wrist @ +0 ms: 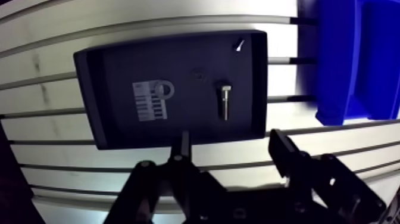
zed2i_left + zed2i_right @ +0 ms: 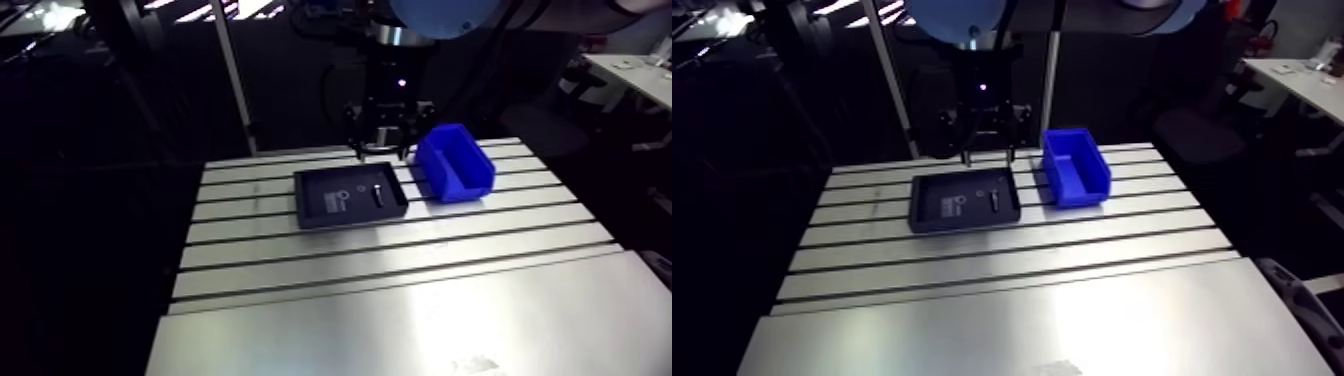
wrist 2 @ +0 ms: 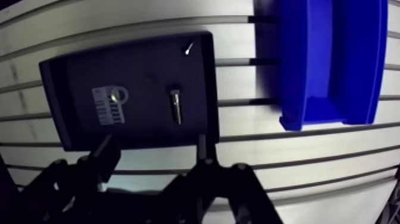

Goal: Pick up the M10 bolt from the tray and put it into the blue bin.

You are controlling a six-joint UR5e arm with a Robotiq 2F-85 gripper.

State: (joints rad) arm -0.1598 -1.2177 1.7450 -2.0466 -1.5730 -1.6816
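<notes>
on tray [image 1: 107, 71], toward its bin-side wall, bolt [image 1: 224, 101] lies flat. bin [image 1: 339, 59] just beside tray on desk [image 1: 149, 15]. jaws wide apart, empty, short of bolt. best: centre over shank, straddle crosswise, descend straight.

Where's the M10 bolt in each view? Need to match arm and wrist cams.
Arm view: bolt lies in the black tray, on its side nearest the blue bin.
Wrist view: bolt in the tray, ahead of the open fingers.
Shared landmark: white label on the tray floor, beside the bolt.
</notes>
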